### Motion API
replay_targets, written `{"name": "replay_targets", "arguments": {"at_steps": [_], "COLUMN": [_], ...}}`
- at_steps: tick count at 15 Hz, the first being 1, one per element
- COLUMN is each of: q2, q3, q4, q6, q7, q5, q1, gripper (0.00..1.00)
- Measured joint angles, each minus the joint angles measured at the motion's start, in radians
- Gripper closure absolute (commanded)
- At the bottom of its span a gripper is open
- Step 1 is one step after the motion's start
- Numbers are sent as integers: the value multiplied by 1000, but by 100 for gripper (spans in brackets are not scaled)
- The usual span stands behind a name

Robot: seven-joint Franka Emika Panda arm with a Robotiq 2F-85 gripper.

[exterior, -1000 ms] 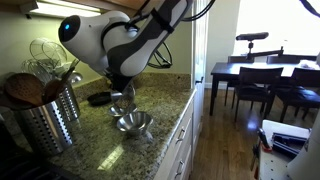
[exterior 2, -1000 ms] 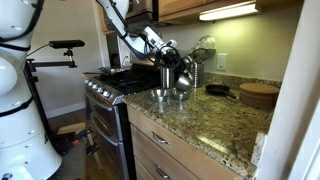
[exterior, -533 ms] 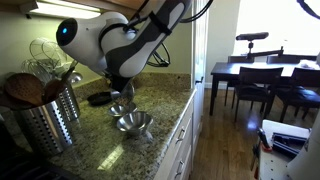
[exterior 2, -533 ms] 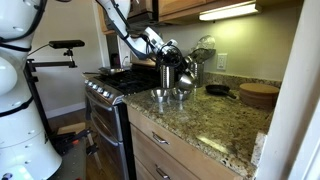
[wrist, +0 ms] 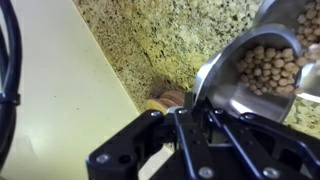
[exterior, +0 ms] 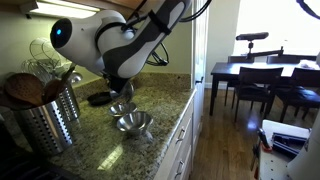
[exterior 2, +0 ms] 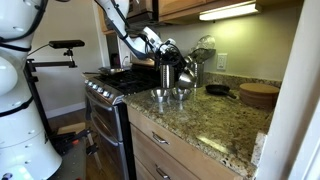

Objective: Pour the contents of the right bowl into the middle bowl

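Gripper (wrist: 200,112): pinching tilted bowl (wrist: 222,82) by rim, beans (wrist: 265,68) still inside.
Arm (exterior: 110,40): nudged slightly left since prev.
Mid bowl (exterior: 133,123): unmoved.

The arm (exterior: 100,40) is seen bent over and reaching downward. The gripper (exterior 2: 170,64) is held low at its end, the jaws clamped on the rim of a tilted bowl (wrist: 228,95).
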Motion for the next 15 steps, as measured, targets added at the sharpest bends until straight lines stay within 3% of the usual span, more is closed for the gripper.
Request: {"name": "replay_targets", "arguments": {"at_steps": [15], "q2": [0], "q3": [29], "q4": [-23], "q6": [-118], "q7": [44], "q5": [-47], "q1": [26], "gripper": [92]}}
